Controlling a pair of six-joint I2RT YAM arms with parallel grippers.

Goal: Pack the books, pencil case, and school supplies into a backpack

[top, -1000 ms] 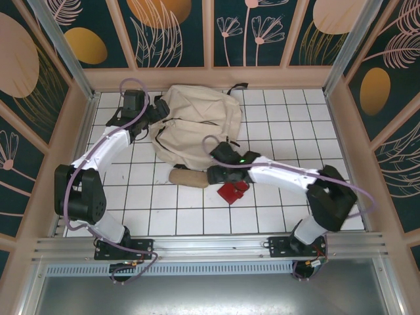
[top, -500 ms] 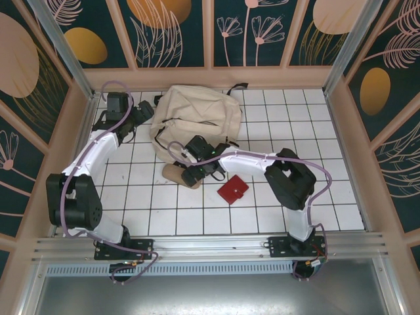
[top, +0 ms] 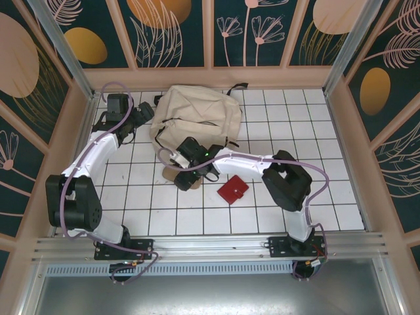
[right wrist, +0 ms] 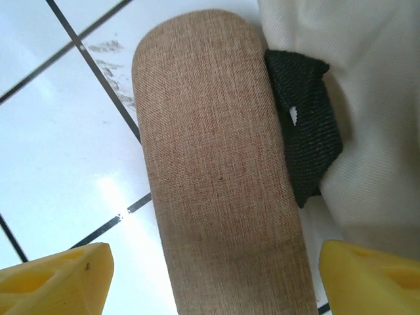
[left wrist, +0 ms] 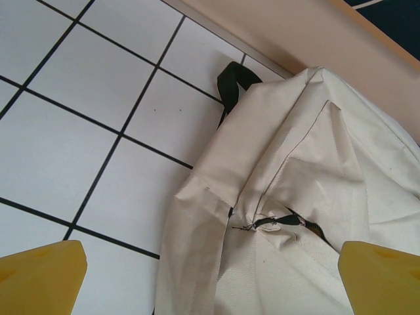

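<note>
Right end effector [right wrist: 213, 279] moved L over tan, woven, round-ended pencil case [right wrist: 216, 164].

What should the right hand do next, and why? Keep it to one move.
Probably lower a little and close on the pencil case. The right hand is open and straddles it, and the case lies flat on the tiles beside the backpack, not yet gripped.

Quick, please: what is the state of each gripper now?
Left gripper: open, holding nothing.
Right gripper: open, around the pencil case, not yet closed on it.
</note>
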